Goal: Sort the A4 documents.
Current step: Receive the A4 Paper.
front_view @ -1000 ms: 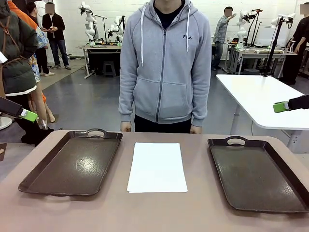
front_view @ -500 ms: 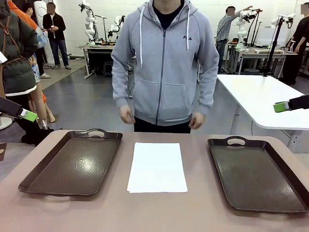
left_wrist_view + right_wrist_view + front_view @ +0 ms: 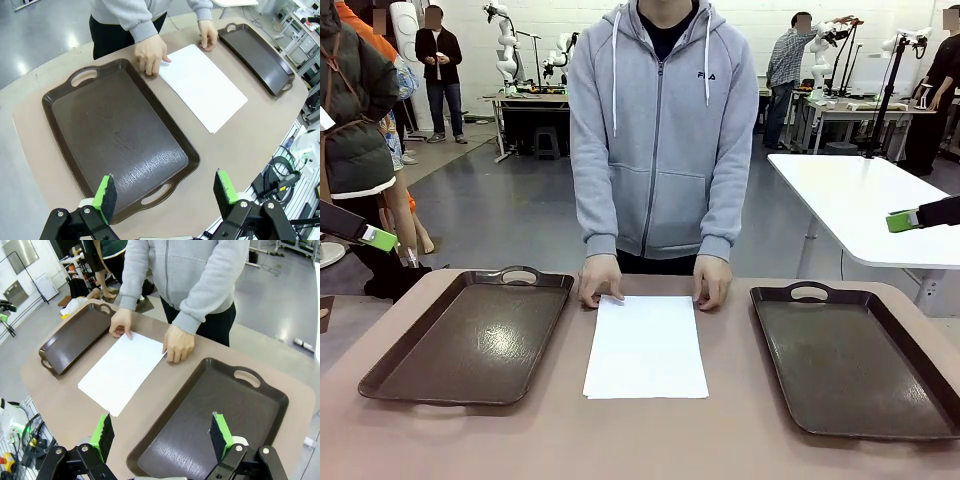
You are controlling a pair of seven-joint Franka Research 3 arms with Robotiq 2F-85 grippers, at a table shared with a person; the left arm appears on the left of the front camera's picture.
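While the left gripper (image 3: 380, 239) hangs off the table's left edge in the front view, raised and clear of everything, only a green pad and a bit of black finger show there. Its wrist view has the left gripper (image 3: 165, 190) with jaws wide apart and nothing between them, looking down over the near end of the left tray (image 3: 115, 135). That left tray (image 3: 470, 340) is dark brown, handled, flat on the tan table (image 3: 640, 430), with nothing in it.

The A4 documents (image 3: 645, 345) lie as a neat white stack on the table between the two trays, touching neither, well apart from both grippers. In the left wrist view the A4 documents (image 3: 202, 85) sit beyond the tray's far long side.

A person in a grey hoodie stands at the far side, both arms down. The hand nearer the left tray (image 3: 598, 278) rests fingertips on the stack's far left corner, and the hand nearer the right tray (image 3: 712, 282) presses the far right corner. The right wrist view shows the same two hands, (image 3: 121, 321) and (image 3: 178, 343), on that far edge of the sheets (image 3: 122, 372).

The right tray (image 3: 850, 365) is also bare. The right gripper (image 3: 900, 221) is held high off the table's right side. In its wrist view the right gripper (image 3: 161, 435) has jaws spread, holding nothing, above the right tray (image 3: 215, 415), with the stack off to one side.
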